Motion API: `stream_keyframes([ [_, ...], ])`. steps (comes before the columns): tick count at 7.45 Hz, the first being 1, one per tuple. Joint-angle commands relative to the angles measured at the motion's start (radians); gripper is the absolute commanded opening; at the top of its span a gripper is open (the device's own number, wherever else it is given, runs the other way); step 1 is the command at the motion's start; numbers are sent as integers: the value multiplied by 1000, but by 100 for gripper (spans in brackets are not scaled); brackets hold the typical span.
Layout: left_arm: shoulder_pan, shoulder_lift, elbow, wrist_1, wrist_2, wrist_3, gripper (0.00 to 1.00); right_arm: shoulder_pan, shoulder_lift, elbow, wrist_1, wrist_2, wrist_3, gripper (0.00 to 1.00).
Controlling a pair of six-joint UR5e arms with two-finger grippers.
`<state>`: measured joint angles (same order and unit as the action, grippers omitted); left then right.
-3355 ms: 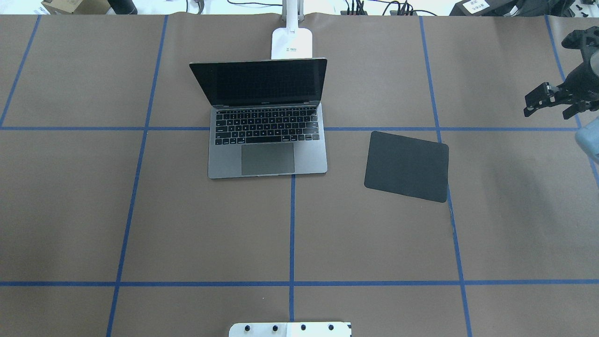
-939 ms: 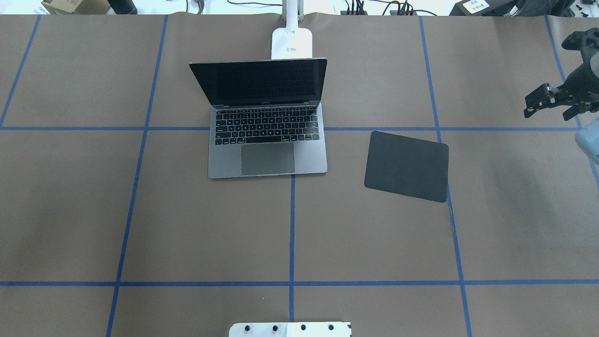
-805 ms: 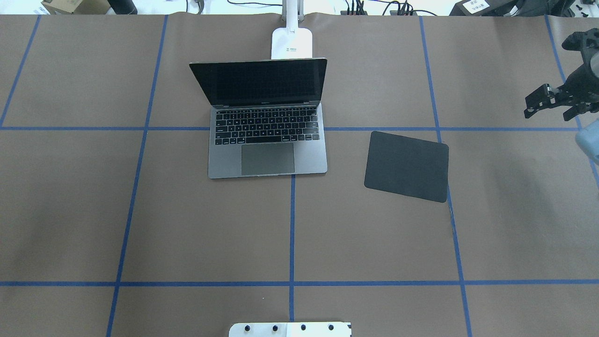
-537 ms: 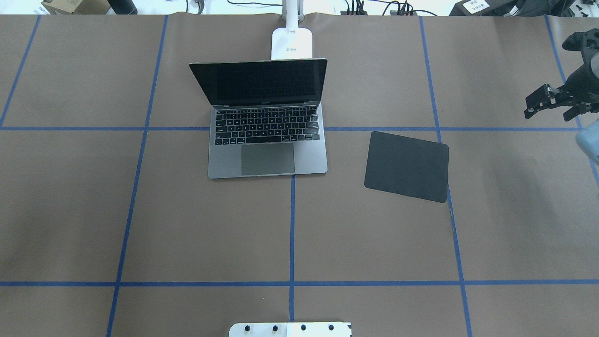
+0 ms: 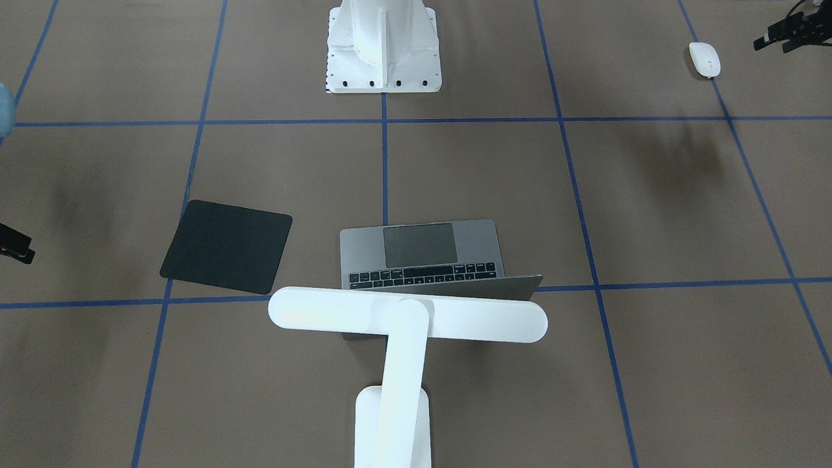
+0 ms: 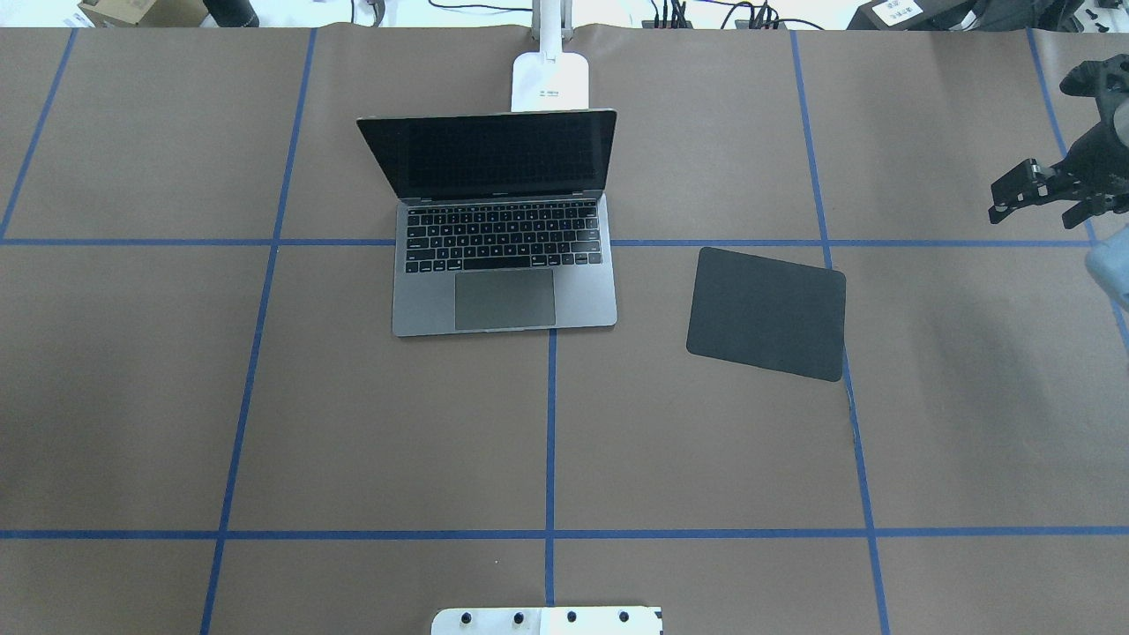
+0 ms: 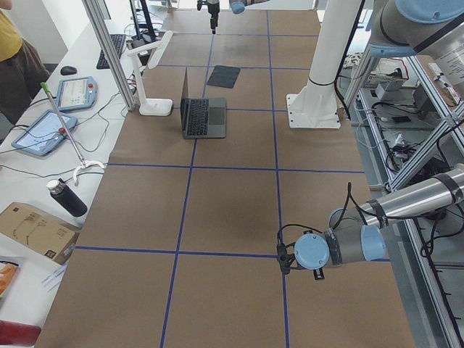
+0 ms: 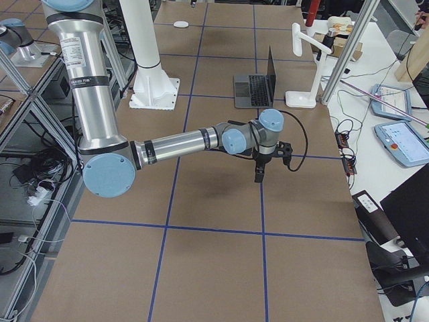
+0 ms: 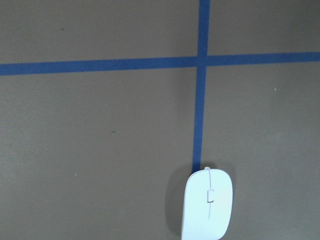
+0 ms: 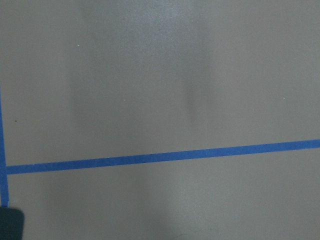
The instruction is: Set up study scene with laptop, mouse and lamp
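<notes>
The mouse (image 5: 704,59) lies flat on the brown-papered table (image 6: 706,459) toward the robot's-left end, on the robot's side, over a blue tape line (image 9: 202,100) and well apart from everything else. The left gripper (image 5: 780,36) hangs near it, further toward that end; its jaws are wide apart. The laptop (image 6: 504,282) sits open mid-table on the far side, its dark screen facing the robot. The lamp (image 5: 408,315) stands just behind the lid, with its bar head over the lid's top edge. The black mouse pad (image 6: 766,313) lies slightly skewed to the laptop's right, with a gap between them. The right gripper (image 6: 1039,190) is held above the table past the pad, near the right end, and its jaws are equally wide apart. Bare paper runs from mouse to laptop, and from the white pedestal (image 5: 383,58) to the laptop's front edge. The lamp's base sits near the far table edge.
</notes>
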<state>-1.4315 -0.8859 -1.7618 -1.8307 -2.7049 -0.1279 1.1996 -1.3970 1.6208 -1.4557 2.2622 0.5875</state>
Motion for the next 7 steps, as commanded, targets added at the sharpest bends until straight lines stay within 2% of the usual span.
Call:
stream_keyframes([
  [1, -15, 42, 68, -271, -41, -211, 100, 0, 1, 1, 0, 0, 0, 100],
  [2, -12, 35, 67, -310, -38, -310, 100, 0, 1, 1, -2, 0, 2, 100],
  [3, -7, 10, 59, -413, 3, -419, 100, 0, 1, 1, 0, 0, 2, 100],
  [4, 5, -22, 41, -429, 48, -447, 100, 0, 1, -1, 0, -1, 2, 100],
  [7, 139, -38, -74, -429, 270, -466, 100, -2, 3, -4, -2, 0, 2, 100],
])
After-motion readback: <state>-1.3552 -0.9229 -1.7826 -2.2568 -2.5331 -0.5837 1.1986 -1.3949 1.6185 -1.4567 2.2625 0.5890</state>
